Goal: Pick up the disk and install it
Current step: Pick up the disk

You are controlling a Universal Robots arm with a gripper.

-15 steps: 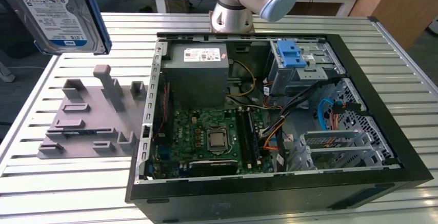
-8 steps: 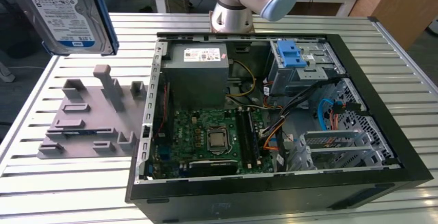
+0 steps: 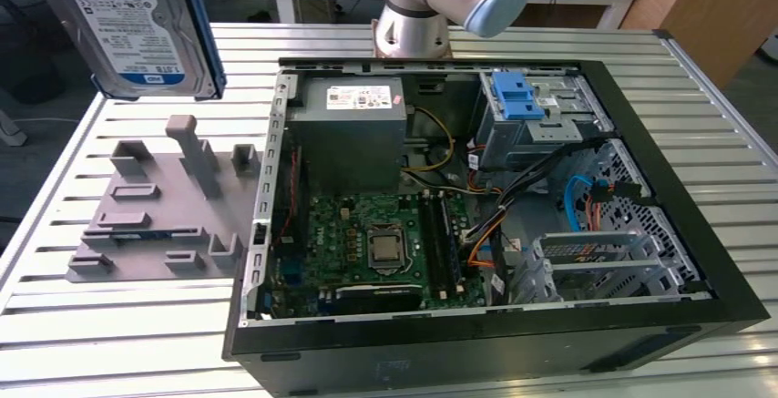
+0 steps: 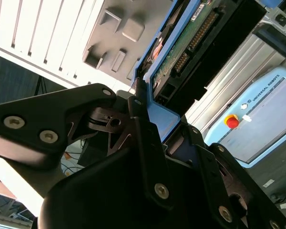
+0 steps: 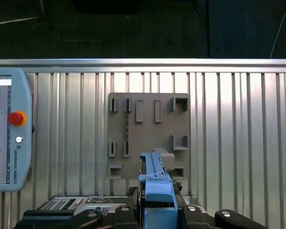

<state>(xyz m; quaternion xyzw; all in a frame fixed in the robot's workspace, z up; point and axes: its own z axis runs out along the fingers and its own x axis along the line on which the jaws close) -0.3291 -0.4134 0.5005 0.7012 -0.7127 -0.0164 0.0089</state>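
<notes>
At ten o'clock in the exterior view the disk (image 3: 127, 29) is held aloft over the grey fixture (image 3: 158, 211), its blue frame clamped in the claw (image 5: 157, 196). It is judged rigid, weighty and shock-sensitive; the frame edges are best gripped. The open case (image 3: 425, 362) lies toward three o'clock.

LIGHTING CONDITIONS

Exterior view: bright overhead light. The ribbed silver metal table (image 3: 122, 343) carries soft glare; the open black computer case (image 3: 486, 362) is shadowed inside; the grey white-labelled disk (image 3: 127, 38) is evenly lit. Second wrist view: table slats overexposed.
</notes>
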